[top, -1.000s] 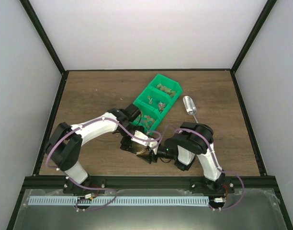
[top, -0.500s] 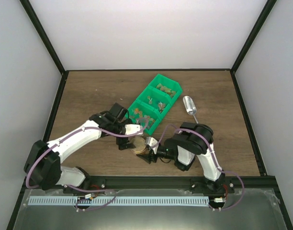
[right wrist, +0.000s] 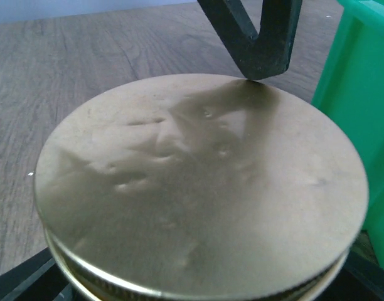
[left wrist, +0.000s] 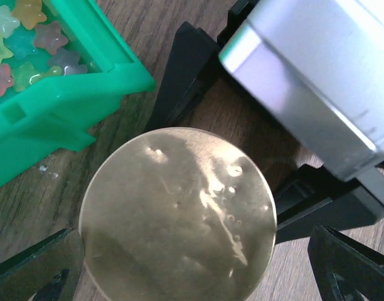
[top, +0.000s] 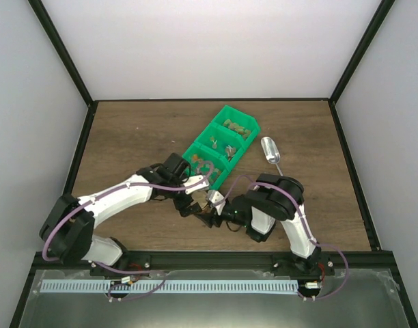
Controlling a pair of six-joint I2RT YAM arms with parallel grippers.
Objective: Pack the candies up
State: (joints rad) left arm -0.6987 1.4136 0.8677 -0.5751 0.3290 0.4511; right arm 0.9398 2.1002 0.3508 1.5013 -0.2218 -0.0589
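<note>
Left gripper (left wrist: 192, 269) is hovering over the gold lid (left wrist: 176, 216), its fingers (left wrist: 35, 269) spread wide and straddling it, one tip touching the far rim in the right wrist view. Right gripper (top: 214, 207) is clamping the jar (right wrist: 198, 293) just under that lid. The candies (left wrist: 22, 37) are sitting in the green bin (left wrist: 85, 88), right beside the jar. The scoop (top: 270, 150) is lying on the table past the bin.

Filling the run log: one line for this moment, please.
left claw: open over lidded jar | right claw: shut on lidded jar | candies: in green bin
</note>
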